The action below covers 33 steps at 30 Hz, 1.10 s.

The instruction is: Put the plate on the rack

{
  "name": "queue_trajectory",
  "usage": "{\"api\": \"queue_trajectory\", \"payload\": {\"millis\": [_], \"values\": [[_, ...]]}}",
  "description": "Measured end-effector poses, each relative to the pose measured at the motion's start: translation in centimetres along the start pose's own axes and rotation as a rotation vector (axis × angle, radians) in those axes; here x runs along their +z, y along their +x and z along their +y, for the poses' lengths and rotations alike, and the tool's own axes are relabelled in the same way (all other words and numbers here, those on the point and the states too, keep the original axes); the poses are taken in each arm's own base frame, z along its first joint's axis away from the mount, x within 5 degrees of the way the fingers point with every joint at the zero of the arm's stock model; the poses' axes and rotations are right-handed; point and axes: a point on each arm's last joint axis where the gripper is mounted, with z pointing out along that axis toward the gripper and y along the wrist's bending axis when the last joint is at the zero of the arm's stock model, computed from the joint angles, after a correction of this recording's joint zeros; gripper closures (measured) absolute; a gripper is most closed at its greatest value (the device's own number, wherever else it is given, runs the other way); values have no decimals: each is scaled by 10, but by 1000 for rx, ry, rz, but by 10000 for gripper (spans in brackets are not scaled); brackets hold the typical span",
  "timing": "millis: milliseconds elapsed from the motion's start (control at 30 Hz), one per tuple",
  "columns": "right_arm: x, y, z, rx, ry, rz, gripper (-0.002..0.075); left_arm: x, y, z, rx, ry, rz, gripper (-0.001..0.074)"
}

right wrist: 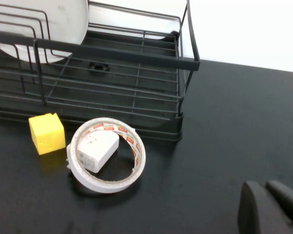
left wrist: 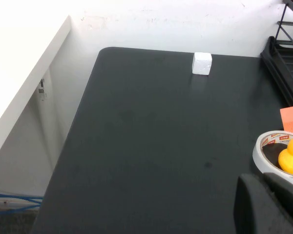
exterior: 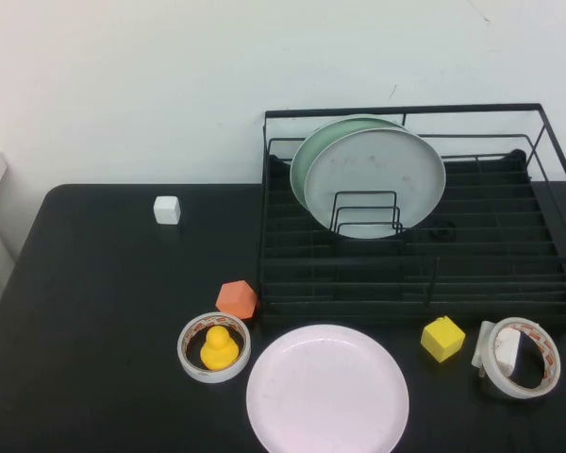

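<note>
plate: large plain pale pink round plate (exterior: 327,391) is laid flat on the black tabletop (exterior: 94,321) at the near edge, just in front of the rack; untouched by either gripper.
rack: large black wire dish rack (exterior: 509,247) is set at the far right of the table w/ tall frame rail and upright dividers. A grey-white plate (exterior: 374,176) is stood on edge among the dividers, and a pale green plate (exterior: 307,156) is stood right behind it, mostly hidden.
left gripper: not seen in high view. In left wrist view only a dark part of left gripper (left wrist: 266,204) is shown at the frame corner, held above the table's left half near the tape roll w/ the duck; fingers open or shut can't be told. Nothing is held that can be seen.
right gripper: not seen in high view. In right wrist view a dark part of right gripper (right wrist: 271,208) is shown, held over bare table to the right of the rack corner; jaw state can't be told.
left clutter: white tape roll (exterior: 213,347) is laid flat w/ a yellow rubber duck (exterior: 219,349) inside it; an orange polyhedral block (exterior: 237,299) is placed just behind the roll, near the rack's front left corner. A small white cube (exterior: 167,209) is placed well apart, toward the far left.
right clutter: a yellow cube (exterior: 442,338) is placed just in front of the rack; beside it a second white tape roll (exterior: 523,357) is laid around a small white plug-like block (right wrist: 98,148).
</note>
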Motion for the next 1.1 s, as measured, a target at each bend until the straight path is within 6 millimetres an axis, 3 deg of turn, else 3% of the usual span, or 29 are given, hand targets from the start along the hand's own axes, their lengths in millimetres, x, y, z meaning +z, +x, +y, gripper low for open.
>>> {"api": "queue_trajectory", "payload": {"millis": [1100], "values": [[0, 0, 0, 11, -5, -1, 715, 0, 0, 0, -7, 2, 0, 737]]}}
